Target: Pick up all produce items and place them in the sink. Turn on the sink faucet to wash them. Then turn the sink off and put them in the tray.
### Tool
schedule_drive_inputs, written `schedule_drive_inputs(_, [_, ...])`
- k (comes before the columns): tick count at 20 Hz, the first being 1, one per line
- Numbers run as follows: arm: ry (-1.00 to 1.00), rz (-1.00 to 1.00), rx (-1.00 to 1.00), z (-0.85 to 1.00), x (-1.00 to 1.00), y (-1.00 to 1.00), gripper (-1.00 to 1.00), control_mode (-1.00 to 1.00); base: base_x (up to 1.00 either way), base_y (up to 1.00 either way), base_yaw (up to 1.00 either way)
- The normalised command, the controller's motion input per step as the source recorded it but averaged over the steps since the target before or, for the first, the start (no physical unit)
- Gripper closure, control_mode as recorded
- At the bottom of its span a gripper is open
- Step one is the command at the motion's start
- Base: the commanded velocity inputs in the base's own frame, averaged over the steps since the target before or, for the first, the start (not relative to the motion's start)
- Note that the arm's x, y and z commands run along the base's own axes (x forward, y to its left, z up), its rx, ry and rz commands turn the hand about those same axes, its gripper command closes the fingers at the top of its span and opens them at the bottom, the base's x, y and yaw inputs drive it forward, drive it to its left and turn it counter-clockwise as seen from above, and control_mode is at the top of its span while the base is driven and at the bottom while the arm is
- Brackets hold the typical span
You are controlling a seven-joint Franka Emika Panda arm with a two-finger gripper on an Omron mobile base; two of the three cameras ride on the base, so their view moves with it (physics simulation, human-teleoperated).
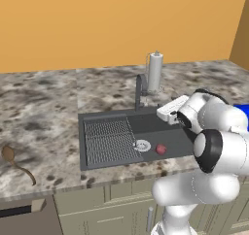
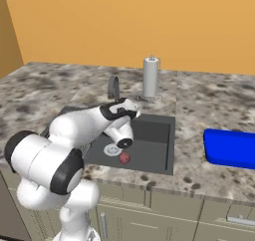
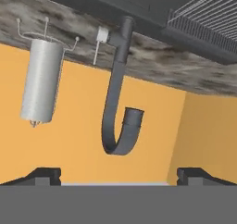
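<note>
1. Marbled grey counter ran under an orange wall, with the sink [image 1: 146,125] sunk into it and one small red fruit [image 1: 160,149] lying in the basin beside the drain.
2. Above the basin, the gripper [image 3: 118,176] had its jaws spread wide and empty, aimed at the faucet [image 3: 116,102].
3. Likely risks: knocking the nearby paper towel roll [image 1: 155,72], or glancing off the faucet's lever [image 3: 99,45].
4. Off to the right sat the blue tray [image 2: 230,148].

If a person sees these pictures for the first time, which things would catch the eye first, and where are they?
The big white robot arm bends over the dark sink in the speckled counter. A small red fruit lies in the basin beside the round silver drain. A bright blue tray sits on the counter to the right of the sink.
</note>
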Motion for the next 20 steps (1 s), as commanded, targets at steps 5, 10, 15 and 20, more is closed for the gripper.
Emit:
schedule_drive_inputs(5, [0.03,0.03,0.49,-0.40,0.63,-0.34,-1.00,-1.00,0.00,0.00,0.00])
schedule_drive_inputs(10, [0.00,0.36,0.33,-0.25,0.48,-0.25,-1.00,-1.00,0.00,0.00,0.00])
schedule_drive_inputs(15, [-0.01,0.38,0.16,-0.07,0.52,0.00,-1.00,-1.00,0.00,0.00,0.00])
schedule_drive_inputs(20, [-0.09,0.15,0.00,-0.39,0.26,0.00,-1.00,-1.00,0.00,0.00,0.00])
